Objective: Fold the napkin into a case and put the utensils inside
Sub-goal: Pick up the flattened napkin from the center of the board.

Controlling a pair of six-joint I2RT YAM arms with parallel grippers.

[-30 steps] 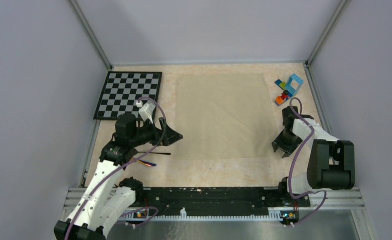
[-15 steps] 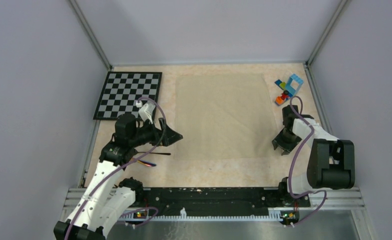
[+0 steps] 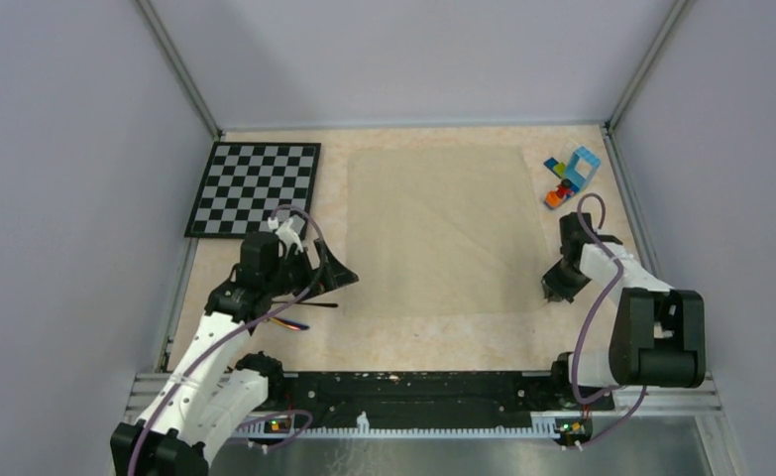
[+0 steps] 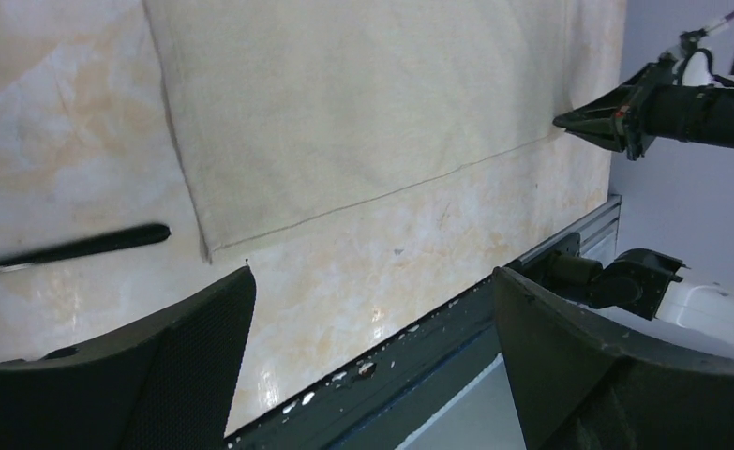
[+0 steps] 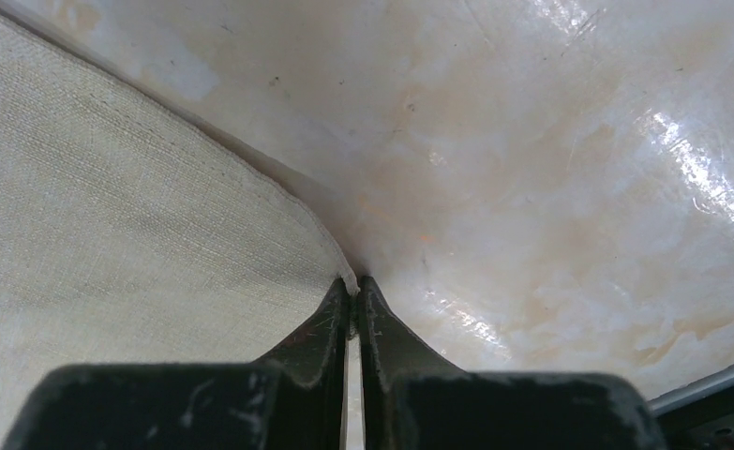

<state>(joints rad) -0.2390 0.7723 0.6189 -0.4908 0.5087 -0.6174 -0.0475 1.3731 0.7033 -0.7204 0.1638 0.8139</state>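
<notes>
One near corner of the flat, squarish napkin [image 3: 433, 228] is pinched tight in the right gripper [image 5: 354, 283]; the left gripper [image 4: 372, 274] stands wide apart.

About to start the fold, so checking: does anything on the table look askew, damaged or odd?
Nothing stands out. The napkin lies flat and square to the table, its near right corner pinched in the right gripper. The utensils lie just off its left edge.

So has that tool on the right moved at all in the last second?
Yes. The right tool has edged slightly toward the front, at the near right corner of the napkin, which has stayed put, and its jaws have shut on that corner.
</notes>
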